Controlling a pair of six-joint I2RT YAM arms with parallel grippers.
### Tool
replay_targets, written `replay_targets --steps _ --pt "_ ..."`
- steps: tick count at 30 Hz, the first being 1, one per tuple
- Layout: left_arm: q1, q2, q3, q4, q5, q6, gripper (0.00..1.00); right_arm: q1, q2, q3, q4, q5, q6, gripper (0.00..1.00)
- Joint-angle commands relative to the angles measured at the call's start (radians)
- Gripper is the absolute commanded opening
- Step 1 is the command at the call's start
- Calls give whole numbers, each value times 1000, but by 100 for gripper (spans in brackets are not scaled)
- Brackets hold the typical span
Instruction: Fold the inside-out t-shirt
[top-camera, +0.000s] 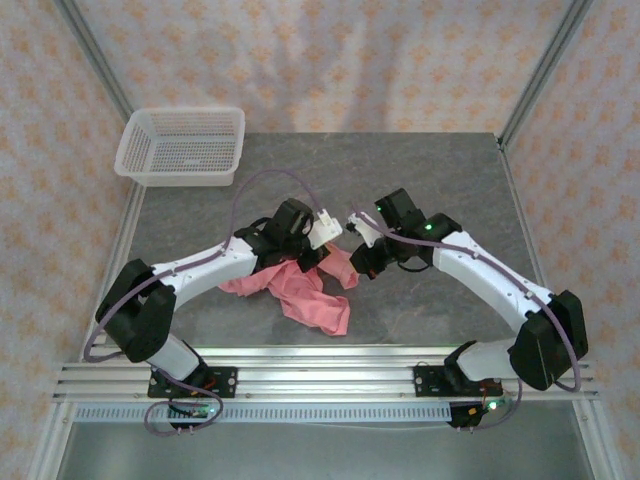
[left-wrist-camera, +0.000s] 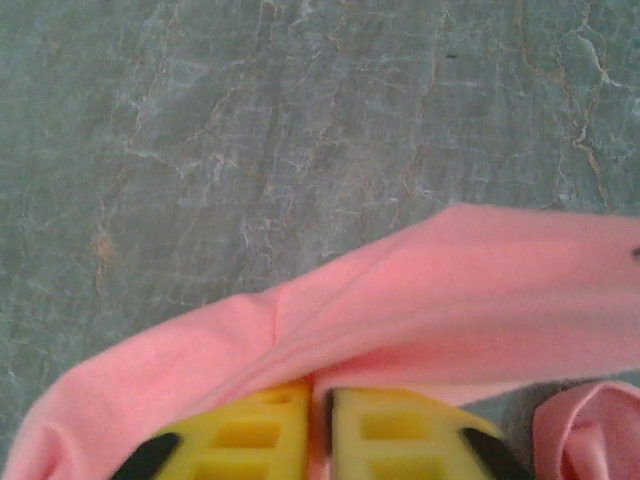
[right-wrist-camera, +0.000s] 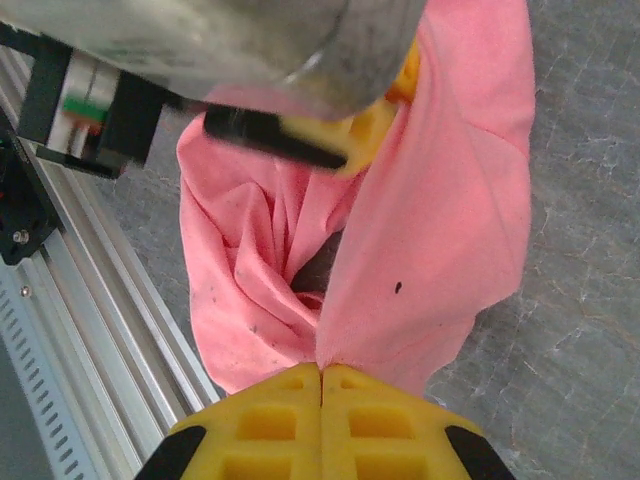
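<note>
**A:** Closest in, the yellow fingers (right-wrist-camera: 265, 425) of the right end effector (right-wrist-camera: 321, 372) are pressed together. They are clenched on a gathered fold of the pink shirt (right-wrist-camera: 440, 220).

**B:** And the left end effector (left-wrist-camera: 320, 395)?

**A:** Clenched too. Its fingers nearly touch, and a band of the shirt is pinched at their tips, stretched over the grey bench (left-wrist-camera: 300, 120).

**B:** Where is the shirt relative to the basket?

**A:** The white mesh basket (top-camera: 180, 145) sits at the bench's far left corner. The shirt lies bunched well apart from it, to the basket's right and nearer the arm bases. The left wrist is over the shirt, the right one just beside it.
</note>
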Motion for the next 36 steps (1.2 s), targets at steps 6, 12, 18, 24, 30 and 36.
replay_targets --steps 6,12,18,24,30,36 --pt "-1 14 27 52 3 -49 0 -2 -18 -16 50 1 64 7" --pt "0 3 26 46 1 -49 0 -1 -99 -124 231 139 257 36" --pt "0 10 32 58 -4 -67 0 31 -144 -233 420 306 400 57" --pt "0 18 51 42 -14 -78 0 127 -86 -230 407 369 338 66" --pt "7 52 89 12 15 -119 0 273 -47 -347 656 724 451 69" --pt "16 69 100 30 49 -184 0 295 27 -410 856 932 564 80"
